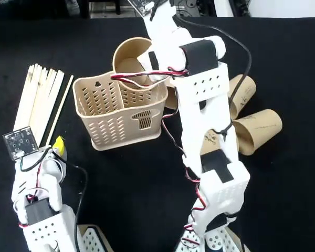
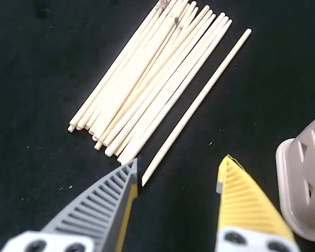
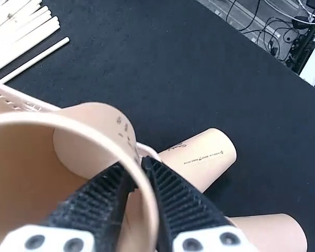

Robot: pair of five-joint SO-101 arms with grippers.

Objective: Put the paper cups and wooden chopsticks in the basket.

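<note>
Black table with sticks, a basket and cups on it.
The table (image 1: pixel 283 58) was black all over. A bunch of chopsticks (image 1: pixel 37 100) lay flat on it near one side, packed close and spread out a little at the far end. One stick (image 1: pixel 61 105) lay just beside the bunch, a bit apart from it, between the bunch and the basket (image 1: pixel 121 118). The basket stood upright near the middle of the table. On the other side of the basket, cups lay tipped over on the table. The front cup (image 1: pixel 260 128) lay with its open end turned toward the basket side. The back cup (image 1: pixel 242 90) lay near it, farther back.
</note>
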